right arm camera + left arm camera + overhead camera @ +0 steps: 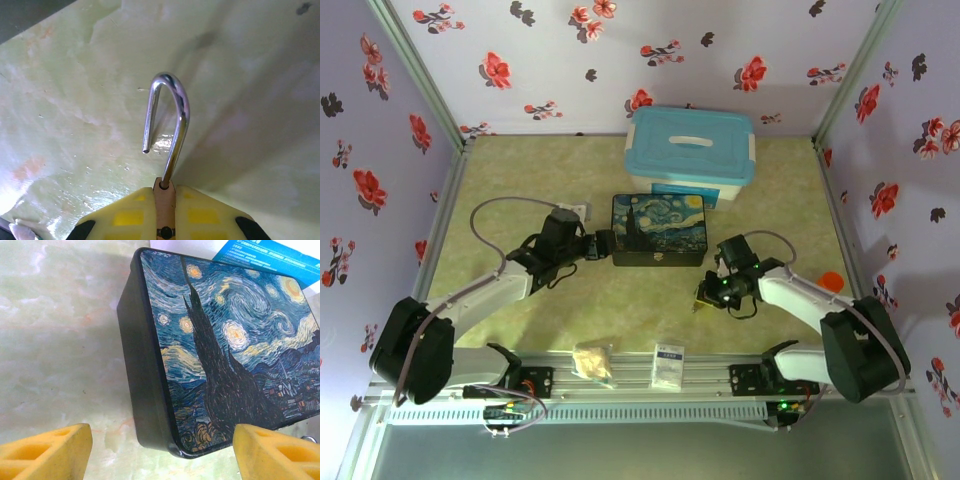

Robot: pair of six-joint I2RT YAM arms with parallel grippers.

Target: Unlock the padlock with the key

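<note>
My right gripper (pixel 164 192) is shut on the padlock (pixel 164 212), a narrow brass body squeezed between the two yellow fingers (pixel 125 215). Its silver shackle (pixel 180 115) sticks out over the green table, with one leg in the body and the other end hanging free, so it stands open. From above, that gripper (pixel 705 297) hovers low, right of the dark-blue painted box (pixel 658 228). My left gripper (pixel 162 450) is open, its yellow fingers (pixel 45 450) either side of the box's (pixel 225 340) near corner, not touching it. The key is out of view.
A light-blue lidded tub (pixel 690 150) stands behind the box, with a blue leaflet (pixel 265 255) between them. A white packet (pixel 668 365) and a beige crumpled bag (pixel 593 360) lie on the near rail. An orange disc (pixel 832 281) sits at the right edge.
</note>
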